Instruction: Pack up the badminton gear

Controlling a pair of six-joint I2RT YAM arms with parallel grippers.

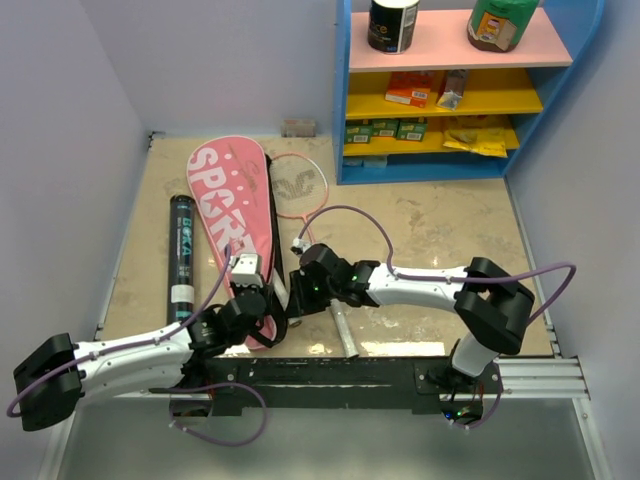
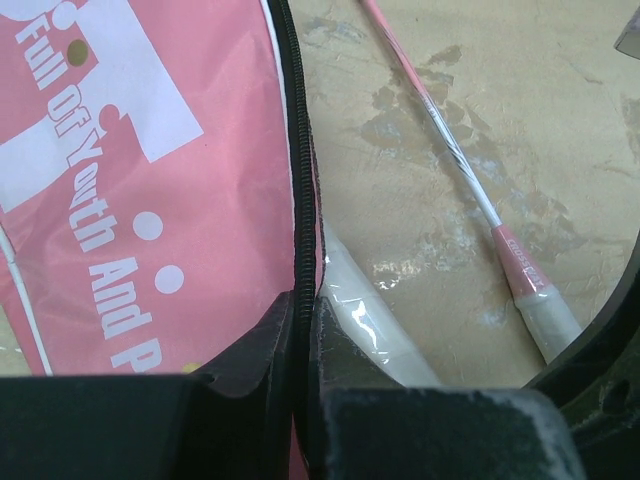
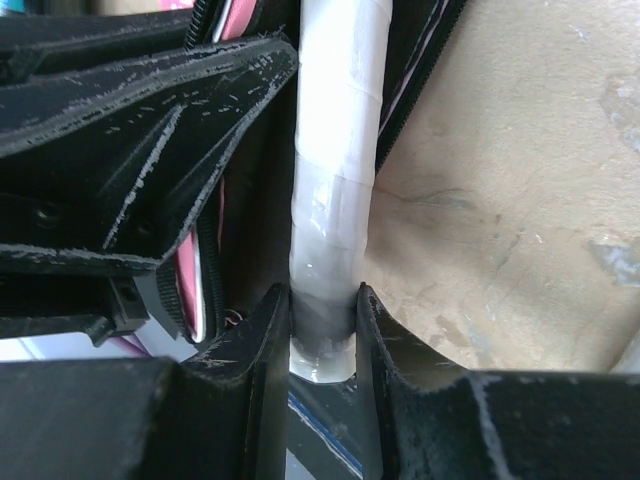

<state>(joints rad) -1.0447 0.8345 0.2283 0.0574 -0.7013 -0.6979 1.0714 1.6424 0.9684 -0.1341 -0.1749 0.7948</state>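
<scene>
The pink bag lettered "SPORT" lies flat at left centre, with the black shuttle tube alongside on its left. My left gripper is shut on the bag's black zipper edge near the bag's lower end. My right gripper is shut on a white wrapped racket handle that runs into the bag's opening. The same handle shows just right of the zipper. A second racket lies on the table right of the bag, its thin shaft and grip free. No shuttlecock shows.
The blue shelf unit with jars and boxes stands at the back right. A small grey block sits against the back wall. The black rail carrying both arm bases runs along the near edge. Walls close in on the left and right.
</scene>
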